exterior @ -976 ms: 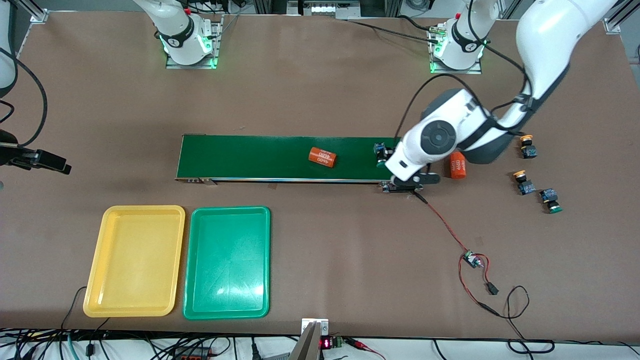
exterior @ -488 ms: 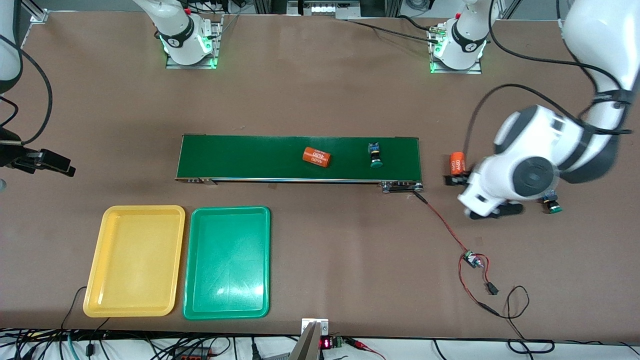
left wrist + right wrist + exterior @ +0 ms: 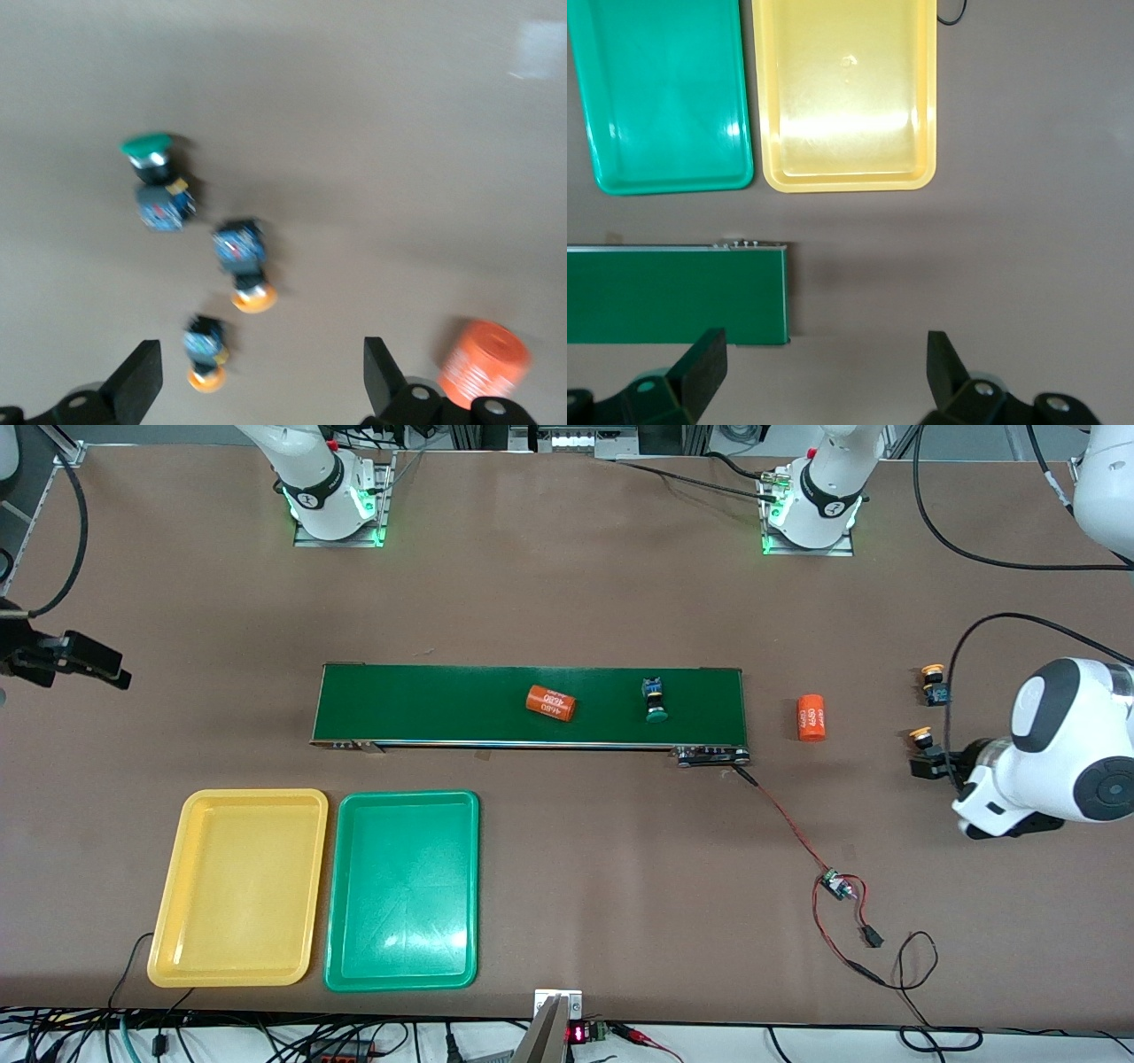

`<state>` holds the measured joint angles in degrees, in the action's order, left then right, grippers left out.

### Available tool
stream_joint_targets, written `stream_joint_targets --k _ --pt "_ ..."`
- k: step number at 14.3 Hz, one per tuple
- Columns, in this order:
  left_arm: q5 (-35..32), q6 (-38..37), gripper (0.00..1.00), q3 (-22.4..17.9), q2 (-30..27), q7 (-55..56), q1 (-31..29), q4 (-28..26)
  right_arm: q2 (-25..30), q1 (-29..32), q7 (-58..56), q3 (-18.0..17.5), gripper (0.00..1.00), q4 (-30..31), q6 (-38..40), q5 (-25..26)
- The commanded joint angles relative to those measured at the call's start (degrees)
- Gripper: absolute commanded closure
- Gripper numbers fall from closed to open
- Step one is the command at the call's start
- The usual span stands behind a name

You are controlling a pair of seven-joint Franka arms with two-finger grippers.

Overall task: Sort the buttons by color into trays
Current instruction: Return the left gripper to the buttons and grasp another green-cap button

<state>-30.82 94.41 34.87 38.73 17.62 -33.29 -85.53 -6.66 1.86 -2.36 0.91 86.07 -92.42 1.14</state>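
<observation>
One green-capped button (image 3: 656,700) lies on the dark-green conveyor belt (image 3: 443,704). Two yellow-capped buttons (image 3: 932,682) (image 3: 922,736) lie on the table toward the left arm's end. My left gripper (image 3: 946,769) (image 3: 260,376) hangs open over them, holding nothing. In the left wrist view a yellow-capped button (image 3: 205,354) lies between the fingers, with another (image 3: 241,266) and a green-capped one (image 3: 152,181) close by. The yellow tray (image 3: 237,886) (image 3: 846,93) and green tray (image 3: 403,890) (image 3: 660,93) sit side by side, both empty. My right gripper (image 3: 93,662) (image 3: 824,367) waits open over the table's right-arm end.
An orange cylinder (image 3: 550,701) lies on the belt beside the green-capped button. Another orange cylinder (image 3: 811,717) (image 3: 483,359) stands on the table between the belt's end and the yellow-capped buttons. A red-and-black wire with a small board (image 3: 833,884) runs from the belt toward the front camera.
My left arm swung from the belt's end to over the loose buttons, leaving the green-capped button on the belt. That button and the orange cylinder drifted along the belt toward the right arm's end.
</observation>
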Motion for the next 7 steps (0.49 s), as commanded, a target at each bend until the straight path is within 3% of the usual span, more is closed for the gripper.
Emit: stream_joint_targets --k 1,4,7 --pt "-2.57 4.88 0.0 -1.73 1.96 -7.39 -2.03 0.54 -0.29 -1.06 0.07 -0.3 0.0 -0.99 1.19 2.37" --pt "-3.36 12.35 0.0 -2.61 4.86 -14.7 -6.52 0.1 0.68 -0.63 -0.63 0.14 0.0 -0.72 2.24 1.76" --pt "-3.8 14.92 0.0 -3.58 7.06 -17.08 -7.84 -0.25 0.59 -0.89 -0.63 -0.12 0.0 -0.81 2.6 1.59"
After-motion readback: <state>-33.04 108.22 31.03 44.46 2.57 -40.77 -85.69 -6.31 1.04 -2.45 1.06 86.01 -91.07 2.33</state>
